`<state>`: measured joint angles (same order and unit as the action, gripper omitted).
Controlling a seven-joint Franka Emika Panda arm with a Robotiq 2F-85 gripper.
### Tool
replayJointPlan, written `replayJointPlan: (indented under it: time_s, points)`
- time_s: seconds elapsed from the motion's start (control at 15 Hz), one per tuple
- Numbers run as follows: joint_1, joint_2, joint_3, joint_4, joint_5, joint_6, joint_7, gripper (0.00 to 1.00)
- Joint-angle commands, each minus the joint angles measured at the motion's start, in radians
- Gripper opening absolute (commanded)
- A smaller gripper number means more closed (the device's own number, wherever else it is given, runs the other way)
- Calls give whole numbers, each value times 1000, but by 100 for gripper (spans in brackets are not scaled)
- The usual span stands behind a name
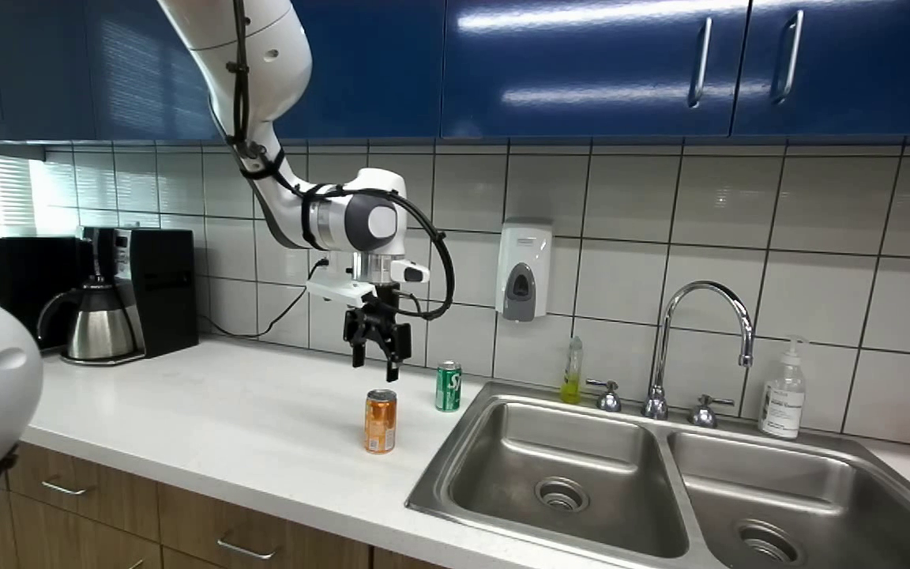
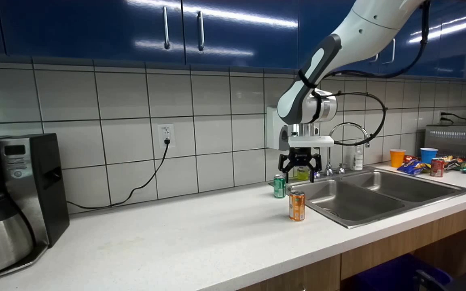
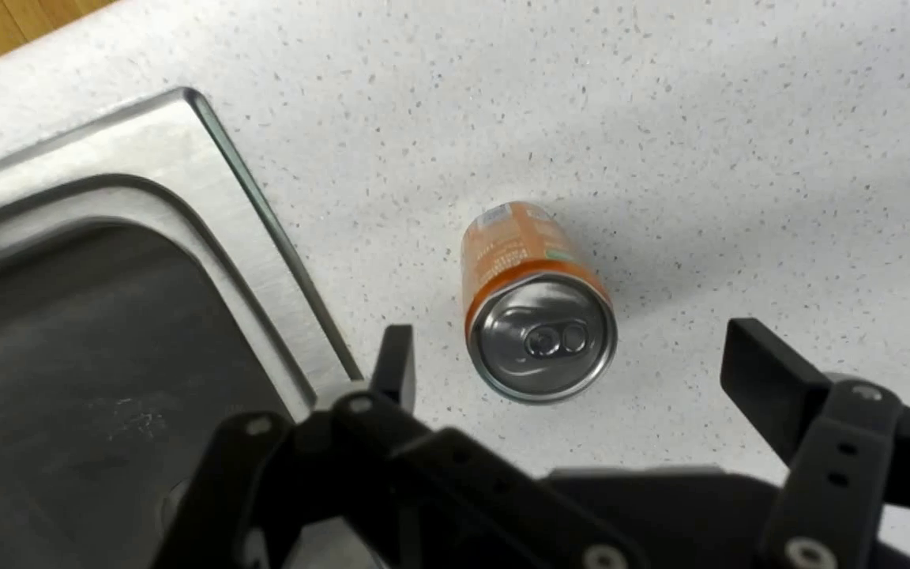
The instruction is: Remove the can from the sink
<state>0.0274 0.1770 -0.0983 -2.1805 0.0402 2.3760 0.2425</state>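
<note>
The orange can [image 1: 380, 423] with a silvery top stands upright on the white counter beside the sink [image 1: 455, 506], outside both basins. It also shows in an exterior view [image 2: 297, 207] and in the wrist view [image 3: 542, 336]. My gripper [image 1: 376, 370] is open and empty, pointing down, above the can and apart from it. In the wrist view the can's top appears between the two spread fingers [image 3: 569, 352], nearer the left one. The steel double sink [image 2: 350, 222] shows in both exterior views, and its rim corner [image 3: 163, 130] is at the left in the wrist view.
A small green can [image 1: 448, 387] stands near the sink's back corner. A chrome faucet [image 1: 664, 348], a bottle of green soap [image 1: 573, 371] and a pump bottle [image 1: 784, 399] stand behind the basins. A coffee maker [image 1: 155, 288] is farther along the counter. Blue cabinets [image 1: 581, 71] hang above.
</note>
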Motion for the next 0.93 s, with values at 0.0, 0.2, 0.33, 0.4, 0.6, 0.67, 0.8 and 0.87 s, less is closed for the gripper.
replayJointPlan:
  time_s: [0.0, 0.2, 0.33, 0.4, 0.6, 0.67, 0.8, 0.87]
  points:
    - [-12, -115, 17, -91, -17, -45, 12, 100]
    - [-14, -182, 21, -139, -21, -74, 15, 100]
    - [-16, -229, 26, -168, -23, -96, 15, 100]
    - [-18, -252, 29, -180, -21, -110, 13, 100]
    - [-22, -303, 37, -204, -14, -159, 7, 100]
    - [-23, -316, 39, -207, -11, -183, 9, 100]
    - [-25, -273, 39, -184, 2, -152, -2, 100]
    - [-25, -283, 39, -190, 2, -157, -3, 100]
